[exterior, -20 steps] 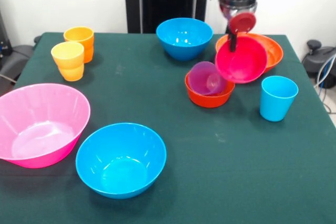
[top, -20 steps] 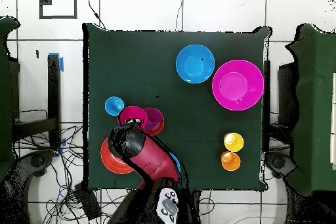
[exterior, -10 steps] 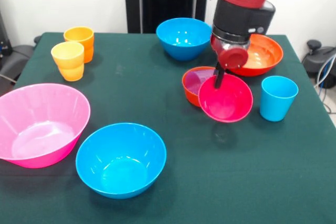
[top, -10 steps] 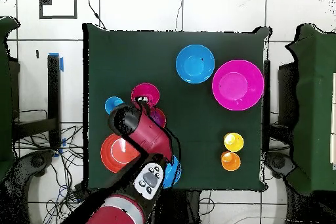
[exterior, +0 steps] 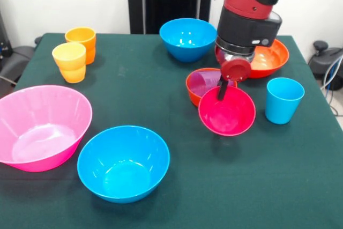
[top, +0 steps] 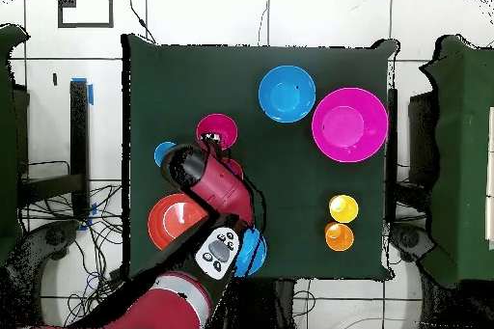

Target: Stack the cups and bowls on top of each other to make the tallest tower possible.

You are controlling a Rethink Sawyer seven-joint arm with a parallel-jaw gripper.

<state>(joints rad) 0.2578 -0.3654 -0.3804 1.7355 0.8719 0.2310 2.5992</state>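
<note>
My gripper [exterior: 222, 93] is shut on the far rim of the small crimson bowl [exterior: 227, 113], which hangs open side up just above the cloth, near the table's right side. In the overhead view the crimson bowl [top: 217, 132] shows past the arm's end. Right behind it stands the small orange bowl [exterior: 199, 94] with the purple cup [exterior: 203, 82] inside it. A light blue cup [exterior: 284, 100] stands upright to the right. The yellow cup [exterior: 69, 61] and orange cup [exterior: 81, 41] stand together at the far left.
The wide orange bowl [exterior: 270, 56] lies behind the arm at the far right. One blue bowl [exterior: 187, 38] sits at the far middle, another blue bowl [exterior: 124, 163] at the front, beside the huge pink bowl [exterior: 42, 127] at the front left.
The gripper has carried the crimson bowl down from above the small orange bowl and purple cup, toward the table's front, to just above the cloth. The purple cup stays in the orange bowl.
</note>
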